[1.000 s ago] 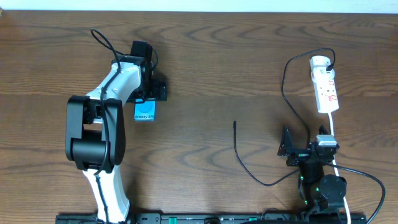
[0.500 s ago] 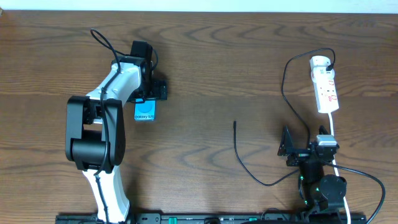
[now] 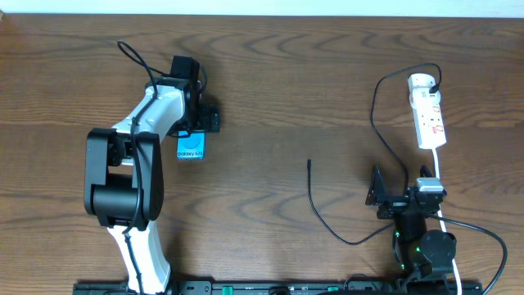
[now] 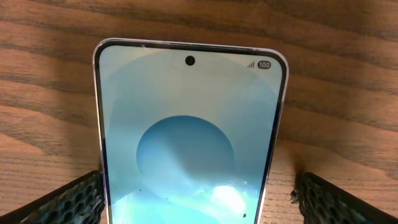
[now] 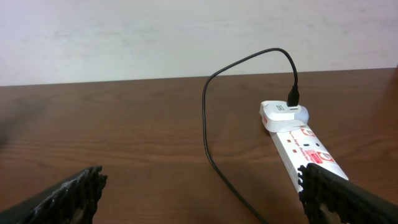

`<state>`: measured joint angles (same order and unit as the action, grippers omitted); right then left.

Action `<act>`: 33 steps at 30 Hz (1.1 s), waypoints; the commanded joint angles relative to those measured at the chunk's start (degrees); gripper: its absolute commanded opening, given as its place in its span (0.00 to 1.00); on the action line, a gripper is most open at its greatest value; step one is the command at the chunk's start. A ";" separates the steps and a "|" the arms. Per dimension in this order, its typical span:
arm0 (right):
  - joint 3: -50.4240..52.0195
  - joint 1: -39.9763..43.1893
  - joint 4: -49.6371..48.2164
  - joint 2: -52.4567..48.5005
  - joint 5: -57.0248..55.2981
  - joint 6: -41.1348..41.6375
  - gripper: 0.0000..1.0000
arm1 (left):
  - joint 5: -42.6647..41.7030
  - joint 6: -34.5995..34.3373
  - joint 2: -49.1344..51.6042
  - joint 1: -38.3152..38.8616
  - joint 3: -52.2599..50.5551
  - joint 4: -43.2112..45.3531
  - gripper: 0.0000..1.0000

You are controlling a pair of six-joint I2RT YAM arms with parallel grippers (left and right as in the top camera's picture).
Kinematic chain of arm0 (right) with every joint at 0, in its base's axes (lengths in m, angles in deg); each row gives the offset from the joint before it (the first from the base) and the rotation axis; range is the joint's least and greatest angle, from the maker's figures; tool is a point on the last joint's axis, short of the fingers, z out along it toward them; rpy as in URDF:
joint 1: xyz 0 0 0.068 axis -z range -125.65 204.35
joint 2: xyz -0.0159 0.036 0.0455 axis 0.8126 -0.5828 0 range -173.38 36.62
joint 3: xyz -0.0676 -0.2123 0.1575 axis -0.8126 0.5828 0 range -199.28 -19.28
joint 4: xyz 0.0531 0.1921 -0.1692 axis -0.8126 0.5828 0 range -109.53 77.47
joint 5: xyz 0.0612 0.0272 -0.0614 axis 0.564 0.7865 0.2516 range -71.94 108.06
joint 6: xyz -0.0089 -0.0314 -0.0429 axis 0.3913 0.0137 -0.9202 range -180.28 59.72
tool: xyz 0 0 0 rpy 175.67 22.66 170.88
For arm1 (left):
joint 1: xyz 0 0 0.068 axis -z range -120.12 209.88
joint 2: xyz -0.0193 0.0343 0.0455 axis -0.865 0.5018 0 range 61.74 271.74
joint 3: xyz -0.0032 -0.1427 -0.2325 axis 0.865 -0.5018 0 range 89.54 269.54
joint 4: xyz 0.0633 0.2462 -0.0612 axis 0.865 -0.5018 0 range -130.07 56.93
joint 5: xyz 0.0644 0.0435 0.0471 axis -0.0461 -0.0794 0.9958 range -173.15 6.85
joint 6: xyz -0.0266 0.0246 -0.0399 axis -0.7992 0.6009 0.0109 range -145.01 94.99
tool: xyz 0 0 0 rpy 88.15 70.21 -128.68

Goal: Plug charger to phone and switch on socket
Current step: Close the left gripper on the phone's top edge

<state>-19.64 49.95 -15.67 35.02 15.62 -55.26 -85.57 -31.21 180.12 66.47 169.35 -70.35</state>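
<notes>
My left gripper (image 4: 199, 193) has its jaws apart, one on each side of the phone (image 4: 189, 124), which lies at 9 o'clock on the table (image 3: 270, 74). My right gripper (image 5: 202, 186) is opened wide and holds nothing. The charger (image 3: 315, 201) tip lies loose near the centre, and its other end goes into the socket (image 3: 429, 115) at 2 o'clock.

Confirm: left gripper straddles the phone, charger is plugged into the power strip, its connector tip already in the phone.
Wrong on the tip. The overhead view shows the connector tip lying loose on the table, well apart from the phone. The left gripper does straddle the phone, and the charger is plugged into the power strip.
</notes>
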 commanded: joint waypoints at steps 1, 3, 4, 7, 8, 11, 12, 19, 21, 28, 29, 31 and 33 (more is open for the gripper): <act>0.02 -0.15 0.20 0.20 -0.61 0.28 0.99 | 1.64 0.15 1.64 -0.13 -2.25 -0.48 0.98; 0.02 -0.15 0.20 0.20 -0.61 0.28 0.99 | 1.64 0.13 1.64 -0.13 -2.25 -0.35 0.98; 0.02 -0.15 0.20 0.20 -0.61 0.28 0.99 | 1.64 0.13 1.64 -0.13 -2.25 -0.35 0.98; 0.02 -0.15 0.20 0.20 -0.61 0.28 0.99 | 1.62 0.13 1.64 -0.13 -2.25 -0.35 0.94; 0.02 -0.15 0.20 0.20 -0.61 0.28 0.99 | 1.62 0.13 1.64 -0.13 -2.25 -0.33 0.88; 0.02 -0.15 0.22 0.20 -0.61 0.28 0.99 | 1.62 0.13 1.64 -0.13 -2.25 -0.33 0.79; 0.02 -0.15 0.20 0.20 -0.61 0.28 0.99 | 1.62 0.13 1.64 -0.13 -2.25 -0.33 0.77; 0.02 -0.15 0.20 0.20 -0.61 0.28 0.99 | 1.62 0.13 1.64 -0.13 -2.25 -0.35 0.70; 0.02 -0.15 0.20 0.20 -0.61 0.28 0.99 | 1.62 0.13 1.64 -0.13 -2.25 -0.35 0.67; 0.02 -0.15 0.20 0.20 -0.61 0.28 0.99 | 1.62 0.13 1.64 -0.13 -2.25 -0.33 0.55; 0.02 -0.15 0.20 0.20 -0.61 0.28 0.99 | 1.62 0.13 1.64 -0.13 -2.25 -0.35 0.52; 0.02 -0.15 0.20 0.20 -0.61 0.28 0.99 | 1.62 0.13 1.64 -0.13 -2.25 -0.35 0.47; 0.02 -0.15 0.20 0.20 -0.61 0.28 0.99 | 1.62 0.13 1.64 -0.13 -2.25 -0.33 0.39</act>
<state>-19.64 49.95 -15.67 35.02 15.62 -55.29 -85.44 -31.16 179.91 66.47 169.17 -70.17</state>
